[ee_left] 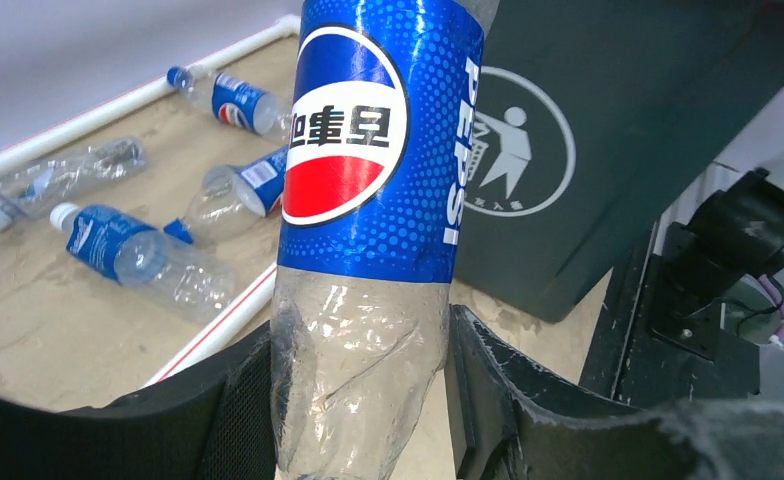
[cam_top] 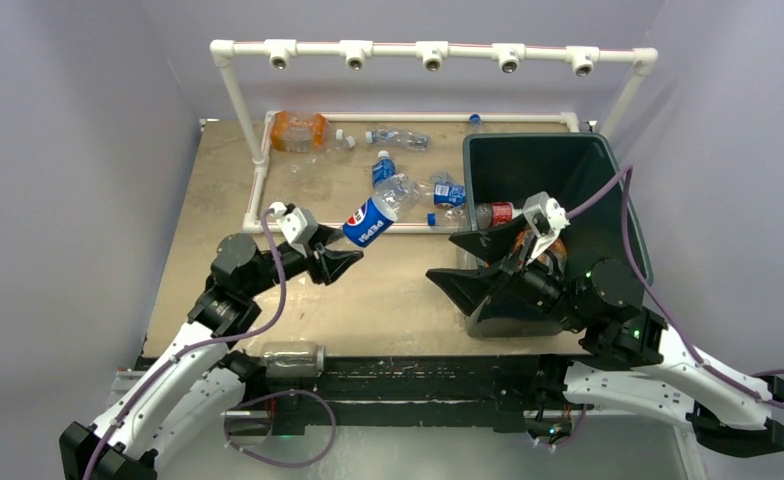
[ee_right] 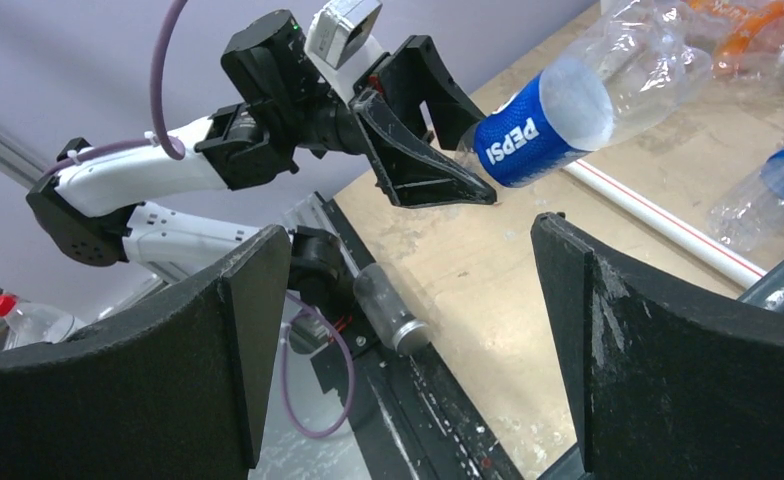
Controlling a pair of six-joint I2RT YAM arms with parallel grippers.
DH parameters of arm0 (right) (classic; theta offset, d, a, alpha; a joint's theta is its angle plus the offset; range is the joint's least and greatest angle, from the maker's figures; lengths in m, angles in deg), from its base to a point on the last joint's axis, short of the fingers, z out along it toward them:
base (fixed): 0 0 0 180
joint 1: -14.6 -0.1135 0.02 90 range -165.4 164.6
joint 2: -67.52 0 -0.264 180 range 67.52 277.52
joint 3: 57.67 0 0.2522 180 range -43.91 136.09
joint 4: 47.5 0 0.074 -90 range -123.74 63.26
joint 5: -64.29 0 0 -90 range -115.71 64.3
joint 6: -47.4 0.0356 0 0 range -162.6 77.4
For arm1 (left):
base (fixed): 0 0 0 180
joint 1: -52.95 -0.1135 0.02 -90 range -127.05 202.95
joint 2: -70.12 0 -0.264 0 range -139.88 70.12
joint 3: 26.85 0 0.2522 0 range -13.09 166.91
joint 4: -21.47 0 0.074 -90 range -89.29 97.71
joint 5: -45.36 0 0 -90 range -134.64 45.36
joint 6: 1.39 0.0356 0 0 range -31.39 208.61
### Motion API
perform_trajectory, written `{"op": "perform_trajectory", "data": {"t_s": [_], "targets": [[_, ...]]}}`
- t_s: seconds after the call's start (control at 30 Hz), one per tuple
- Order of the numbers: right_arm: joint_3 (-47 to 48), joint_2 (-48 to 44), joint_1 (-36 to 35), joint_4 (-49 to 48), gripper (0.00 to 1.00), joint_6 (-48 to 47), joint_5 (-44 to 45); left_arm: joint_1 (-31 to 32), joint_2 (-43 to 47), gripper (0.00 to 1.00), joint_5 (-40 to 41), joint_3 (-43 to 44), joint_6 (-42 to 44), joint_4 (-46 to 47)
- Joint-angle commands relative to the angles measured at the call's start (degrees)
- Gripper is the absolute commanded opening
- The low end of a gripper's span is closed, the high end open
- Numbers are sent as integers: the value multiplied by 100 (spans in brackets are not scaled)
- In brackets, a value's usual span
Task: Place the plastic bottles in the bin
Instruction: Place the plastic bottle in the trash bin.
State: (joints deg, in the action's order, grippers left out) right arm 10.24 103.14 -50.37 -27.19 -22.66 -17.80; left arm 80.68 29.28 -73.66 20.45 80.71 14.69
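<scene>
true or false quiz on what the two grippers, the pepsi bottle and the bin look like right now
1. The left gripper grips the Pepsi bottle by its clear end. True.
2. The right gripper is shut on a bottle. False: it is open and empty.
3. An orange bottle lies in the far left corner of the white pipe frame. True.
4. The bin carries a red logo. False: the logo is white.
</scene>
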Motion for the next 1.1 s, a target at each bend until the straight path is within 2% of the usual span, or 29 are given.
{"op": "perform_trajectory", "data": {"t_s": [0.0, 0.13, 0.37, 0.6, 0.8, 1.07], "targets": [[484, 47, -25, 174, 92, -79, 73, 10, 344, 30, -589, -102, 8, 882], [1135, 351, -25, 591, 92, -83, 100, 125, 458, 29, -741, -255, 44, 973], [2699, 1605, -25, 1960, 93, -236, 917, 137, 664, 27, -793, -647, 65, 1515], [3868, 2702, -16, 2686, 96, -568, 874, 137, 661, 26, -928, -845, 188, 1788], [4467, 3057, 155, 3348, 99, -597, 1039, 137, 872, 25, -979, -1041, 407, 2038], [4381, 3147, 1099, 3371, 99, -276, -524, 137, 1093, 23, -876, -1158, 516, 2166]]}}
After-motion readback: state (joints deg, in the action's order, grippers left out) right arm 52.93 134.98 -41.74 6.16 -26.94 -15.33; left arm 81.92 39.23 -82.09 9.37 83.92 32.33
